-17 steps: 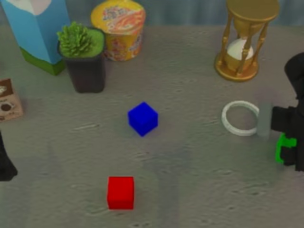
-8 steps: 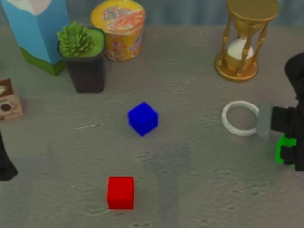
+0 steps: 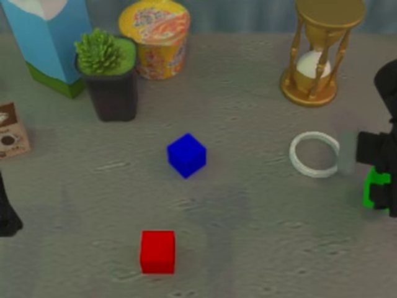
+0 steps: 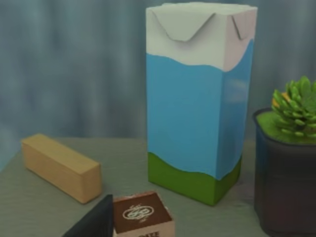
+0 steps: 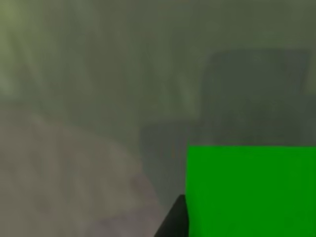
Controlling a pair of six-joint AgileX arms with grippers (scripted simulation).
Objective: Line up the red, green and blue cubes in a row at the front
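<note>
The red cube [image 3: 157,251] rests near the table's front, left of centre. The blue cube [image 3: 186,155] sits at mid-table, turned corner-on. At the right edge my right gripper [image 3: 378,191] is shut on the green cube [image 3: 374,189], held off the table. In the right wrist view the green cube [image 5: 252,190] fills the near corner, with one dark finger [image 5: 173,222] against its side. My left arm [image 3: 7,214] is parked at the left edge.
Along the back stand a blue and white carton [image 3: 46,37], a potted plant [image 3: 110,74], a noodle cup [image 3: 155,37] and an hourglass [image 3: 319,49]. A white ring [image 3: 314,154] lies beside the right gripper. A small brown box [image 3: 11,130] and a wooden block [image 4: 61,167] are at the left.
My right gripper has shifted slightly to the right with the green cube in it. The red and blue cubes have not moved.
</note>
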